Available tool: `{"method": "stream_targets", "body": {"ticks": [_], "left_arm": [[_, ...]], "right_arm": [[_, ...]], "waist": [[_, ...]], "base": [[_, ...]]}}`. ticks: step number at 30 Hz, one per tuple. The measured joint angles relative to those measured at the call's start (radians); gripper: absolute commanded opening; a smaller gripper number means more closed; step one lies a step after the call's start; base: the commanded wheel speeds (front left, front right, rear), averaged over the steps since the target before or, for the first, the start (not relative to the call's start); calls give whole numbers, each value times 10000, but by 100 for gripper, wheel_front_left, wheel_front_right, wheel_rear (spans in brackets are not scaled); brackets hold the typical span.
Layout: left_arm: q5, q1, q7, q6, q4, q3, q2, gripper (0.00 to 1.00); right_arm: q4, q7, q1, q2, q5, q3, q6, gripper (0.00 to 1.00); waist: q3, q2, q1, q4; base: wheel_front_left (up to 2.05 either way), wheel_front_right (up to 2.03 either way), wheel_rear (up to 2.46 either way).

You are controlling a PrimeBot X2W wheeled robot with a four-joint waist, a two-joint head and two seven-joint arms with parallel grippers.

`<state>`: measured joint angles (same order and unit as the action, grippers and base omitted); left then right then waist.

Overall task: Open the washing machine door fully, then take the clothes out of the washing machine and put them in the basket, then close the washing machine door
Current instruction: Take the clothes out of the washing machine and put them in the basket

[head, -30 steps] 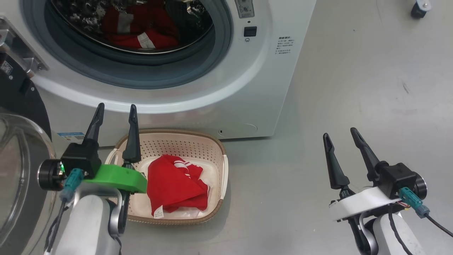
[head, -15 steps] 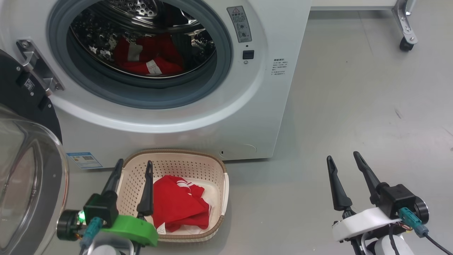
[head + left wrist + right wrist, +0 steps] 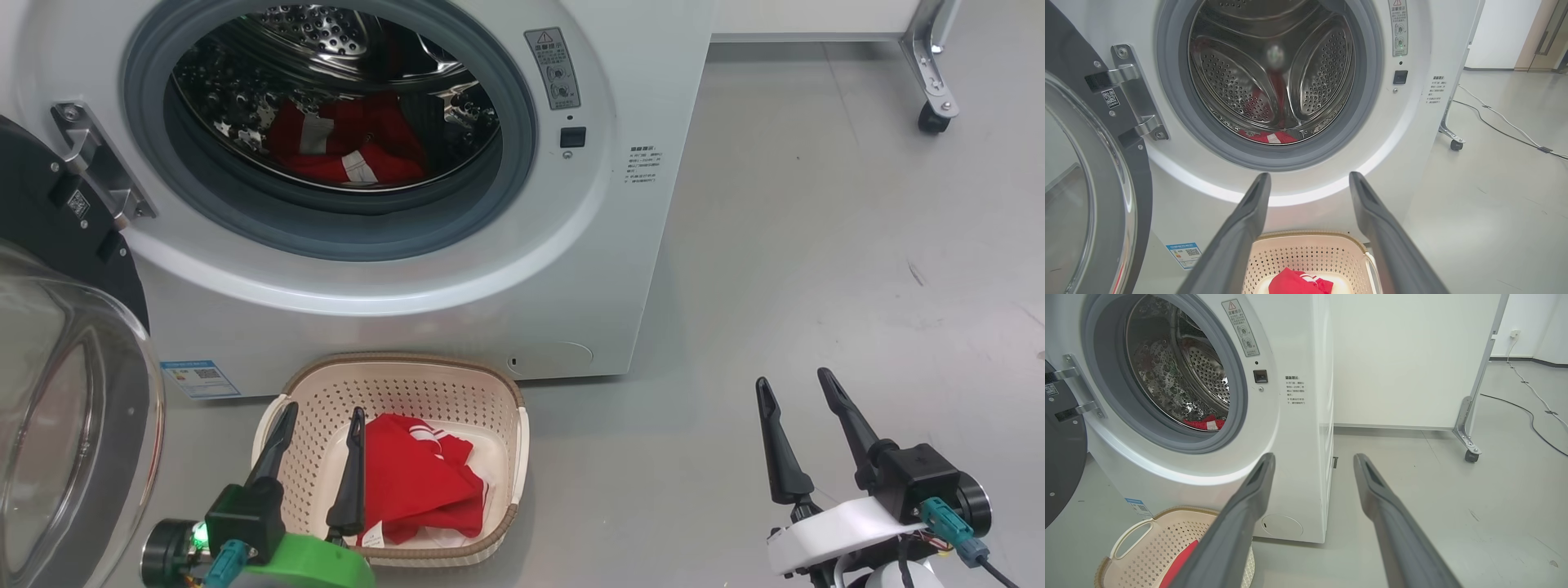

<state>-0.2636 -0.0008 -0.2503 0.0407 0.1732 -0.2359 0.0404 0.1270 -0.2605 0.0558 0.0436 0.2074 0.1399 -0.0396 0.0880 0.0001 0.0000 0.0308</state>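
Clothes (image 3: 416,490) | one red piece in the basket (image 3: 408,371); more red fabric deep in the washing machine (image 3: 637,269) drum (image 3: 318,20) | left gripper (image 3: 324,410) and right gripper (image 3: 792,377) both spread, empty | risk: washing machine door (image 3: 37,204) shut early strands that fabric; low reach bumps basket

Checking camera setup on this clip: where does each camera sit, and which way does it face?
Head view: up high, facing down at washing machine, basket; left tool and right tool show.
Left wrist view: along its fingers, into the drum.
Right wrist view: along its fingers, at the machine's right edge.
All three share the basket.
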Motion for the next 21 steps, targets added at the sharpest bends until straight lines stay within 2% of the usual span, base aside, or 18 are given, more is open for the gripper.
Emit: {"method": "stream_targets", "body": {"ticks": [21], "left_arm": [[17,268,219,169,-602,-138,29,100]], "right_arm": [[-224,0,146,-6,0,171,86,100]], "waist": [[95,0,0,-31]], "base": [[0,0,0]]}}
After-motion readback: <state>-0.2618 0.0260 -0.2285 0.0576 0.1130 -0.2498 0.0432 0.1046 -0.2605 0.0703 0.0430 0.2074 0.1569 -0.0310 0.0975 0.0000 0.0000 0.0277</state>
